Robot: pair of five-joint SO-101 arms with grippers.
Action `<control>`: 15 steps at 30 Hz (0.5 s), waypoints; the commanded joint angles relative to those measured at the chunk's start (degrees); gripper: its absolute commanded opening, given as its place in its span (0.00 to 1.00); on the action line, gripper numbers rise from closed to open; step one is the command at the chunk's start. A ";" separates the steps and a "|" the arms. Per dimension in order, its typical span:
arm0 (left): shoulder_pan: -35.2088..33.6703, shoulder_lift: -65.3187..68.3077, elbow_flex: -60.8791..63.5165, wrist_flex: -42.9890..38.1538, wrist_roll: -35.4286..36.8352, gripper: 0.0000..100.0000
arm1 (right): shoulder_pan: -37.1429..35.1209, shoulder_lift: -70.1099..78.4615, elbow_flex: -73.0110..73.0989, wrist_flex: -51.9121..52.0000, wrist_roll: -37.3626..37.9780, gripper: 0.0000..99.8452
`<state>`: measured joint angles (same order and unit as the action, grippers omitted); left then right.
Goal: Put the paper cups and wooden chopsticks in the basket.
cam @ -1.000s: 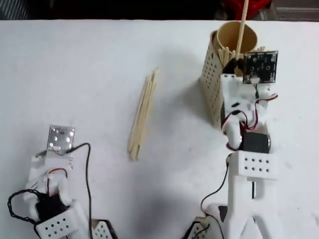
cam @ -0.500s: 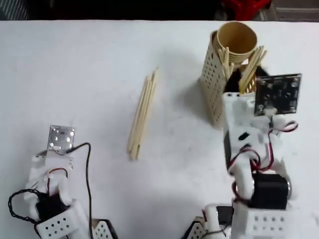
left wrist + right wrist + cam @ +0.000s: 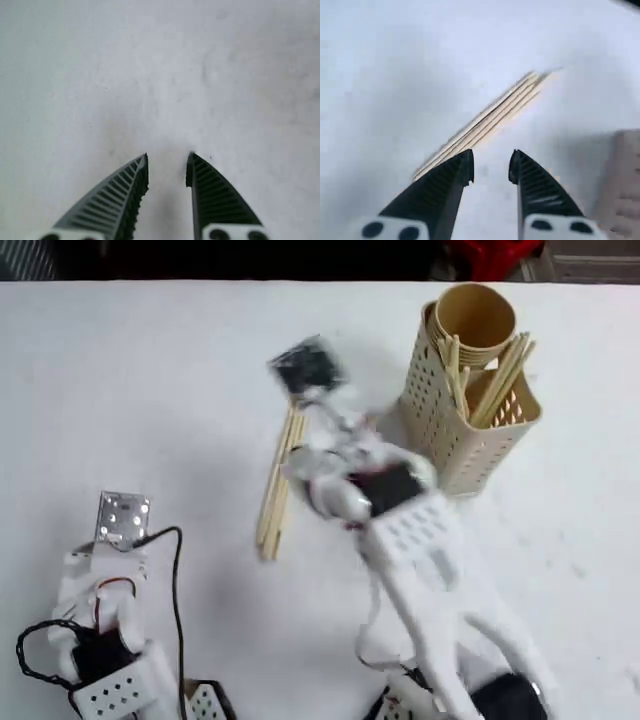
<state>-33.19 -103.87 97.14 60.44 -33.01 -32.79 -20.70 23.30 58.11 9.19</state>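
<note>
Basket (image 3: 432, 405) at the table's (image 3: 150, 360) two o'clock holds paper cups (image 3: 478, 312) and wooden chopsticks (image 3: 498, 380); loose chopsticks (image 3: 272, 502) lie at its eight o'clock, partly under the right arm (image 3: 410, 535). Left gripper (image 3: 167, 157) hangs over bare table, jaws apart. Right gripper (image 3: 491, 155), jaws apart, sits near the loose chopsticks (image 3: 485, 120).

Left of the loose chopsticks (image 3: 272, 510) the table (image 3: 150, 370) gives wide room to pass. On their right, the right arm (image 3: 410, 530) slants across the gap toward the basket (image 3: 430, 405), far right.

White table (image 3: 150, 360), red object (image 3: 495, 252) beyond its far edge, dark room behind
</note>
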 commanded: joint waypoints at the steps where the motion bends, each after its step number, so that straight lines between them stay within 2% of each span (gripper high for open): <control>1: -0.40 -0.40 -0.18 0.18 -0.26 0.14 | -1.98 10.86 -2.73 -6.02 -2.46 0.12; 4: -0.40 -0.40 -0.18 0.18 -0.26 0.14 | -2.07 19.12 -5.19 -8.57 -4.92 0.14; 8: -0.40 -0.40 -0.18 0.18 -0.26 0.14 | -2.33 28.18 -11.87 -8.40 -5.19 0.22; 15: -0.40 -0.40 -0.18 0.18 -0.26 0.14 | -2.42 39.16 -20.13 -8.66 -5.19 0.23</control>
<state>-33.19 -103.87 97.14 60.44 -33.01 -34.46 17.10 7.56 50.64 4.53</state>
